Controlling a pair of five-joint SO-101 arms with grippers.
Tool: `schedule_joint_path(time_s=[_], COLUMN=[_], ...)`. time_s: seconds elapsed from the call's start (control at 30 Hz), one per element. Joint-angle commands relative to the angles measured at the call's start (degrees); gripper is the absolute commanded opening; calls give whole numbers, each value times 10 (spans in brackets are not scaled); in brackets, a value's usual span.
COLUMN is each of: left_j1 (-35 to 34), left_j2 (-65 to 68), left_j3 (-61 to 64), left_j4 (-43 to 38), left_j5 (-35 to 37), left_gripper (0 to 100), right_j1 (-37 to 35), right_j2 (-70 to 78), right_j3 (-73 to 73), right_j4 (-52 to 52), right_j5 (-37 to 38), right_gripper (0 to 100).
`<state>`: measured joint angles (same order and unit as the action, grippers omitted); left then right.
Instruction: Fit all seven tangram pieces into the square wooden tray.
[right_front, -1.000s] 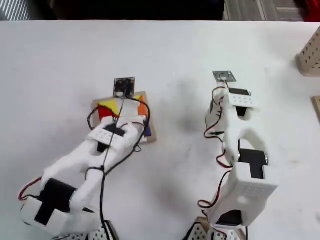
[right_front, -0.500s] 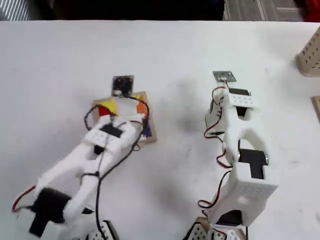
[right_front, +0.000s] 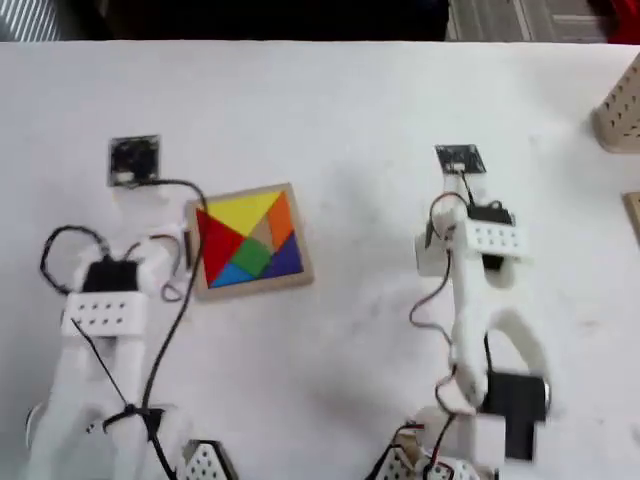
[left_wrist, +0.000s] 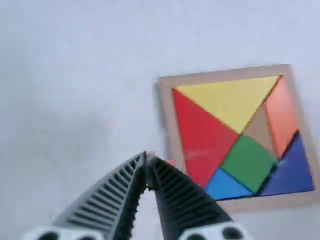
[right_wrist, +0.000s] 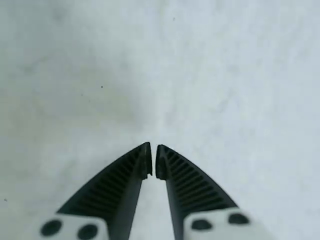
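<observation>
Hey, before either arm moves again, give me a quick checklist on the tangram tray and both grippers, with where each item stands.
1. All seven tangram pieces inside the wooden tray: ok, seven colours fill the square.
2. Pieces lying flush: cannot tell.
3. Left gripper shut and empty: ok.
4. Left gripper off the tray: ok, it sits beside one rim.
5. Right gripper shut, empty, above the table: ok.
</observation>
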<state>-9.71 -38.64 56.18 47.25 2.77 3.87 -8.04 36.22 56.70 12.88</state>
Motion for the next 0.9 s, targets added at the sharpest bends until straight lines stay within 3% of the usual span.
schedule_joint_path(time_s=[0.0, 0.1, 0.3, 0.5, 0.87], left_j1=[-68, -73, -72, -71, -70], left_j2=[-39, -66, -166, -304, -628], left_j3=[89, 147, 222, 315, 411], left_j4=[-84, -134, -113, -97, 78], left_j5=[-50, -76, -105, -119, -116], left_gripper=[23, 22, 22, 22, 23], right_j1=[36, 36, 35, -22, -68], right_j2=[-186, -284, -454, -592, -874], right_j3=[136, 222, 338, 462, 554], right_j4=[-76, -109, -108, -107, 61], right_j5=[35, 55, 11, 1, 0], right_gripper=[18, 18, 21, 21, 19])
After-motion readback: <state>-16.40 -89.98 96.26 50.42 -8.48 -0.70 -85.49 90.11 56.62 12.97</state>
